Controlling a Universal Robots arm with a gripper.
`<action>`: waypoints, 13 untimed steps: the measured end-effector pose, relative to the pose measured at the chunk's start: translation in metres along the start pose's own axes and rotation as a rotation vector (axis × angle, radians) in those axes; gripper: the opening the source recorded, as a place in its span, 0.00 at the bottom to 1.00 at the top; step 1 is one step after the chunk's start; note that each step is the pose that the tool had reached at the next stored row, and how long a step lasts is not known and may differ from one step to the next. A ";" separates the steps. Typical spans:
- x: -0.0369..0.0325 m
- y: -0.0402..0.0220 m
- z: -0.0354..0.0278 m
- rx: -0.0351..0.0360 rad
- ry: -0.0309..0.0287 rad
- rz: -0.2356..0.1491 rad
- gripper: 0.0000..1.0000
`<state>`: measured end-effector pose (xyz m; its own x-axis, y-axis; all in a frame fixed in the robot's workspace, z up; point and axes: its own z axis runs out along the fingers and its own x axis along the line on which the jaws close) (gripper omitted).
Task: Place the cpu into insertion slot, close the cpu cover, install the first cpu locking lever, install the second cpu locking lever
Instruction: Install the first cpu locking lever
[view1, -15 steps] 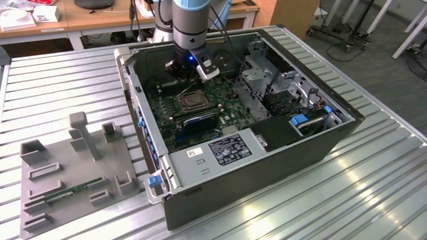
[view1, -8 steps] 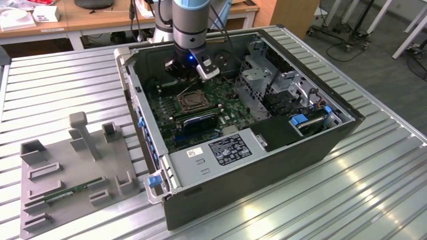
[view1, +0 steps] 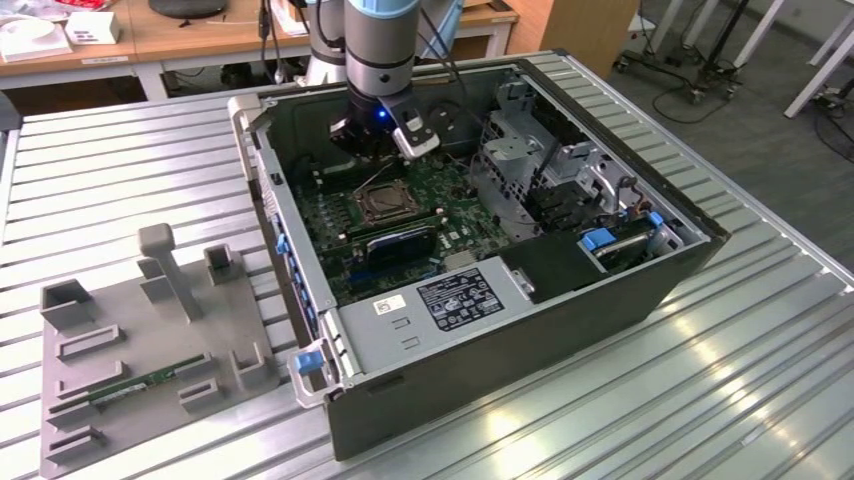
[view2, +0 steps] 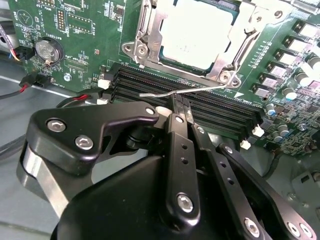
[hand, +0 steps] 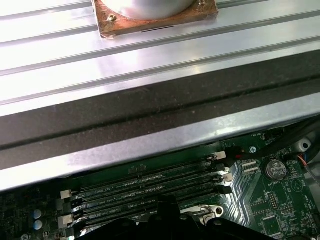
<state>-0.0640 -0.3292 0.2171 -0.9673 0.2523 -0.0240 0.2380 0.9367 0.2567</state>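
cpu (view2: 197, 32) is seen seated under the shut cpu cover (view2: 149, 30), gripper (view2: 180, 102) is pinched narrow right at the thin locking lever (view2: 215, 89) by the memory slots (view2: 145, 80)

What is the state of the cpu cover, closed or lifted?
Closed, as far as it shows. In the second wrist view the cpu cover lies flat around the pale face of the cpu, framing it.

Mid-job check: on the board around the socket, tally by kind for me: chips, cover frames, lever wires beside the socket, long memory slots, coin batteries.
Chip: 1
Cover frame: 1
Lever wire: 1
Memory slots: 4
Coin battery: 1
Total: 8
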 end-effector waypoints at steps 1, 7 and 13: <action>0.0000 0.0000 0.0000 -0.0002 0.0001 0.000 0.11; -0.0002 0.0000 0.0002 -0.0041 0.0010 0.000 0.11; -0.0006 -0.0004 0.0011 -0.0047 0.0012 0.000 0.11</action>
<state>-0.0634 -0.3294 0.2160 -0.9674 0.2524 -0.0228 0.2379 0.9355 0.2613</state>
